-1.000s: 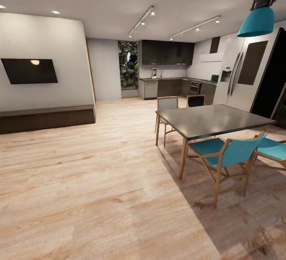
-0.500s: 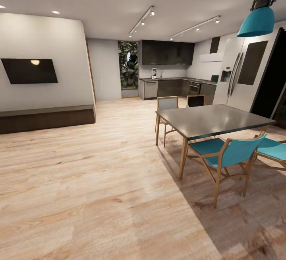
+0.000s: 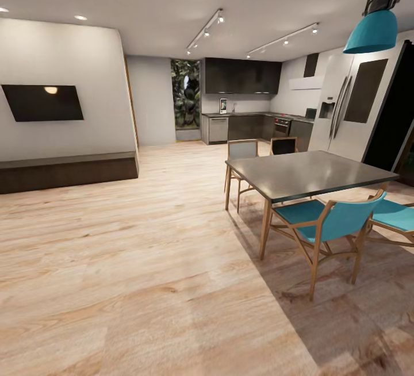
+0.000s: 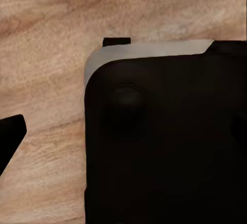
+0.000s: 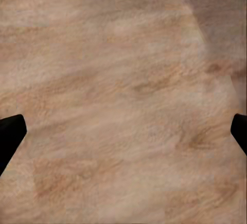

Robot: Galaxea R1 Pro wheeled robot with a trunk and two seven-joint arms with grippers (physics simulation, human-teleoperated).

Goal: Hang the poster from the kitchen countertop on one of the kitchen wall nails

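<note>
- While pale wood-plank floor (image 3: pixel 144 261) spreads wide, the long grey kitchen countertop (image 3: pixel 253 115) lies far off, right of centre.
- Nearer right stands a dark rectangular dining table (image 3: pixel 310 173) with teal wooden chairs (image 3: pixel 322 223).
- On that countertop, a small upright poster (image 3: pixel 223 106), too tiny for detail.
- Right gripper (image 5: pixel 123 131): fingertips wide apart over floor.
- Left gripper: spread cannot be told.

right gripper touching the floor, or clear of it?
Cannot tell. In the right wrist view the fingertips sit at the edges over the wood floor, spread wide, but looking straight down the fingers shows neither contact nor gap.
</note>
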